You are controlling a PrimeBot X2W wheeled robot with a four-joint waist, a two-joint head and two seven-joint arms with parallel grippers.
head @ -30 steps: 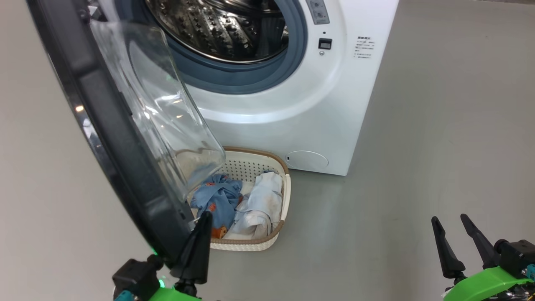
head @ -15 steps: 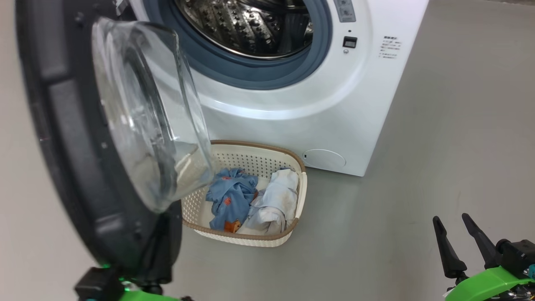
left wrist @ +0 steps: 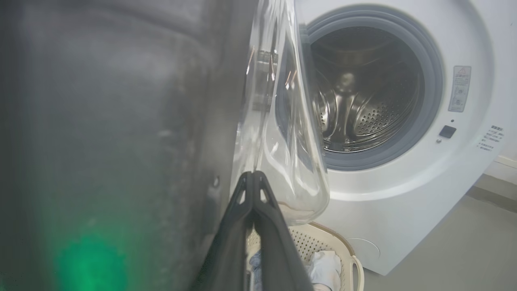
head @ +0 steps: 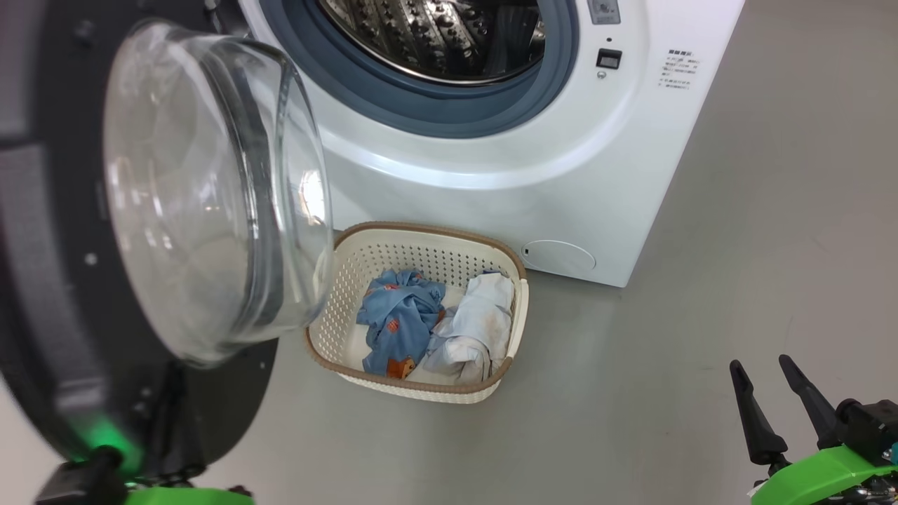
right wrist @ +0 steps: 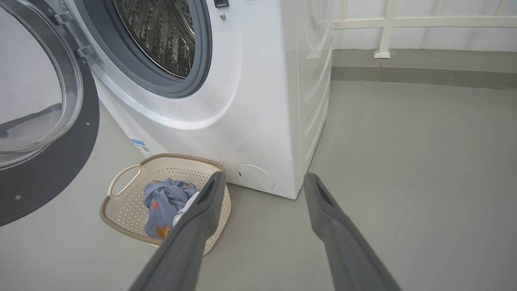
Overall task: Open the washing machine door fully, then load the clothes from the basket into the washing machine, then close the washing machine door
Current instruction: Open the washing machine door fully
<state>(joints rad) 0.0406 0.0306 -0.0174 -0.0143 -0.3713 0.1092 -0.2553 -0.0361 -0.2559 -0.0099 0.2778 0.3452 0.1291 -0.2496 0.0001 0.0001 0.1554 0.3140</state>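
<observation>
Smooth pale grey floor (right wrist: 404, 161), evenly lit with a soft sheen and faint scuffs, bounded at the far side by a darker grey skirting band (right wrist: 424, 64) under a white wall (right wrist: 444, 38) fronted with a white rail frame (right wrist: 385, 36).

The washing machine door (head: 42, 280) runs off the left and top edges of the head view. In the left wrist view its black rim is a dark blur with a green glow. The left pincer (left wrist: 253, 174) has its tips pressed together beside the glass bowl (left wrist: 282, 121); whether they touch the door I cannot tell. The washing machine (head: 505, 182) loses its top to the picture's edge, so the drum (head: 435, 35) shows in part. Its printed label (head: 679, 69) is too small to read. The glass bowl covers the left side of the basket (head: 428, 391). From the right wrist, among the clothes (right wrist: 163, 202), the pale garment sits mostly behind a finger of the right pincer (right wrist: 263, 174).
</observation>
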